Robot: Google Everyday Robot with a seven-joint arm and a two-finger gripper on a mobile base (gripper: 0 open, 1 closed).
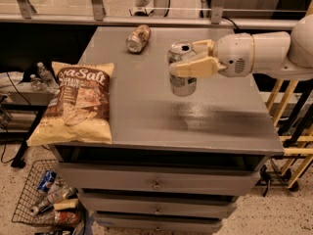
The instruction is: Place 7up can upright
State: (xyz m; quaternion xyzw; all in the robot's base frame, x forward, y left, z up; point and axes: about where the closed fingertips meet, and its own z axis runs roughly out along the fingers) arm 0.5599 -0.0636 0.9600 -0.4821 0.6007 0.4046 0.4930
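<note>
- Your gripper point(185, 58) is over the middle part of the grey table point(205, 126). It sits at the end of the white arm point(266, 53), which comes in from the right side of the picture.
- Its two tan fingers point(193, 68) are squeezed around the 7up can point(183, 84). One finger goes across the front of the can and the other goes behind it, near the rim.
- The fingers are only as far apart as the can is wide (you can see no gap between them and the can).
- The 7up can stands straight up in the grip. Its silver top faces up and its bottom points down at the table.
- The bottom of the can is well above the table top. It does not touch the table but hangs above it.
- A brown can point(138, 38) lies on its side at the back of the table. It is to the left of the 7up can in the picture and does not touch it.
- A big chip bag point(73, 104) lies flat on the front left part of the table, well apart from both cans.
- Under the table top there are drawers point(156, 180) with small knobs.
- A wire basket point(24, 204) with bottles in it sits on the floor at the bottom left.
</note>
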